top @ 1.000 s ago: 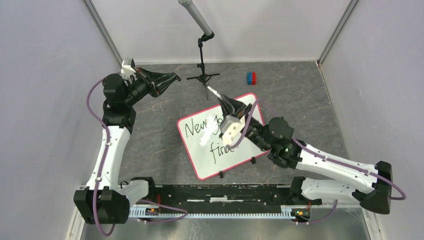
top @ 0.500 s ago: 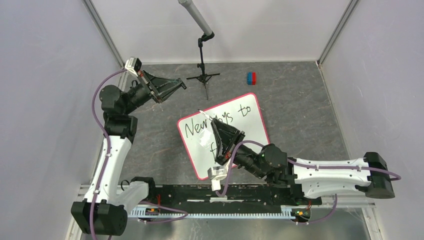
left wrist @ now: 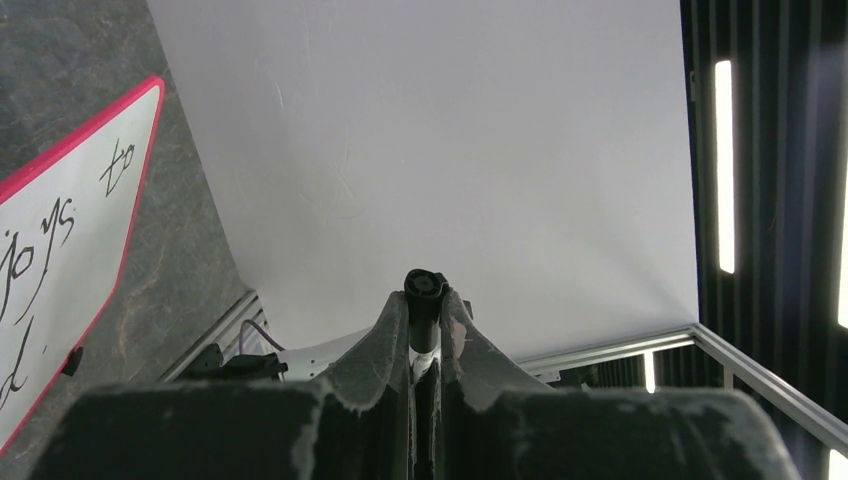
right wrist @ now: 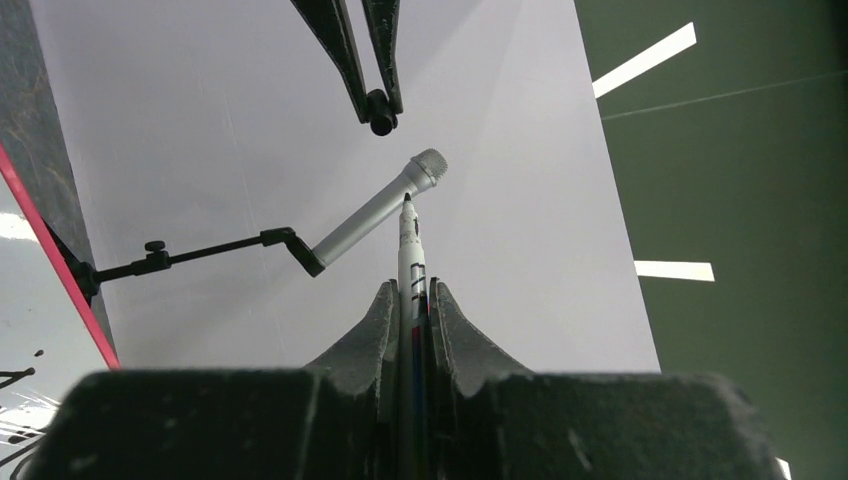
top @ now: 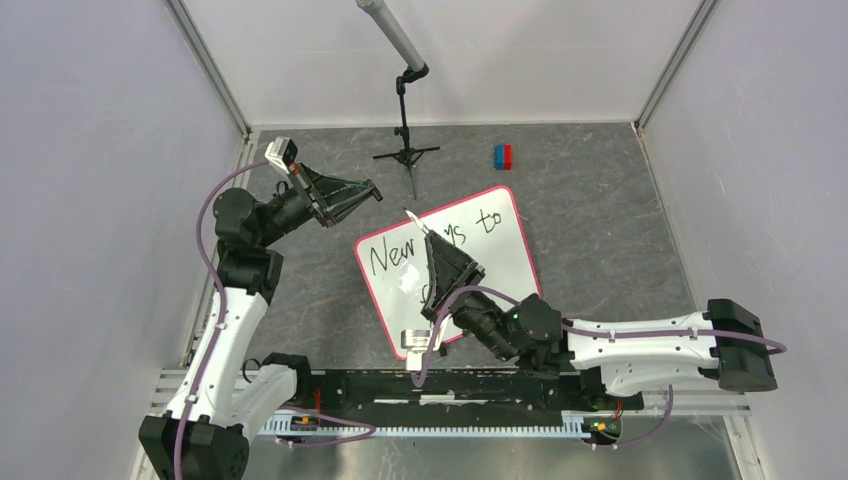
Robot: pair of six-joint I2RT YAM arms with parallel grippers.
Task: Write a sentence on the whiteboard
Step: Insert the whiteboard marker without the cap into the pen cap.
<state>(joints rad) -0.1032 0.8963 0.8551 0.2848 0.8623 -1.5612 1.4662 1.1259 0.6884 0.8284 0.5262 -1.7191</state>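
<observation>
The whiteboard [top: 505,262] lies tilted on the dark table, white with a pink-red rim. Of the sentence [top: 386,255] I read "New" and "to"; the right arm hides the other words. My right gripper [top: 431,238] hovers over the board's middle, shut on a white marker [right wrist: 410,245] whose black tip points up and far-left. My left gripper [top: 374,189] hangs beyond the board's far-left corner, shut on a small black cap [left wrist: 424,288], close to the marker tip. The right wrist view shows the left gripper [right wrist: 378,118] just above the tip. The board also shows in the left wrist view [left wrist: 70,230].
A grey microphone [top: 392,32] on a black tripod stand [top: 405,155] stands at the back. A red and blue block [top: 502,156] lies at the back right. White walls close in three sides. A black rail [top: 440,385] runs along the near edge.
My right arm swung back toward the near edge and carried the marker from above the board's far part to above its middle. My left gripper moved right and nearer, toward the marker tip.
</observation>
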